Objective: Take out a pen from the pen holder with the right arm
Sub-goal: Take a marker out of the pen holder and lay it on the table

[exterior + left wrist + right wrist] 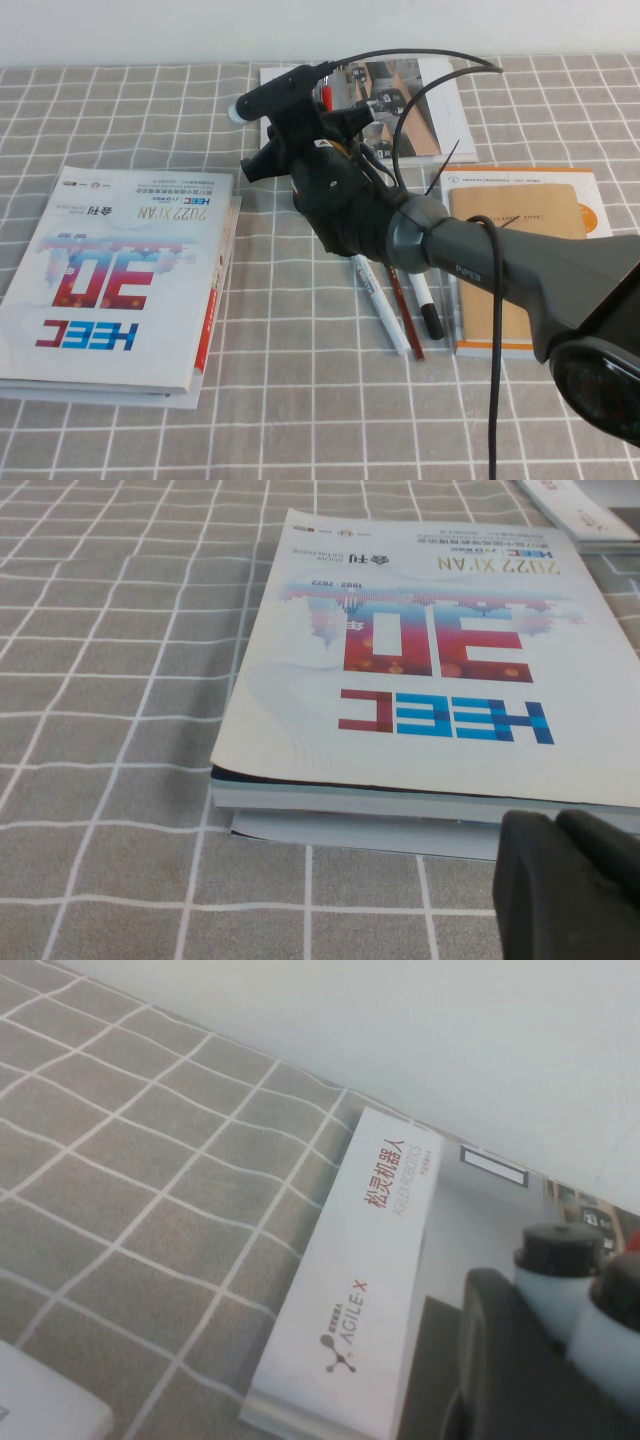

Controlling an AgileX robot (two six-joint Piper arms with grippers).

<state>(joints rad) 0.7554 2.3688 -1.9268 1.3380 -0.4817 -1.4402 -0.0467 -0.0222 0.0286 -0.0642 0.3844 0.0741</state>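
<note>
Bright, even, diffuse light casts faint soft shadows; the nearest foreground in both wrist views blurs.

- The counter [300, 420] is covered with a grey checked cloth.
- The right arm [500, 265] reaches from the near right corner toward the middle of the far edge.
- The right tool [295, 125] hangs over the near left corner of a brochure [420, 100] lying at the far edge.
- A stack of magazines [130, 270], with "HEEC" on the top cover, lies by the left edge.
- A brown notebook [525, 250] lies toward the right edge, partly under the arm.
- A white pen [385, 310], a red pen [408, 320] and a black-capped marker [428, 305] lie side by side, just beside the notebook.
</note>
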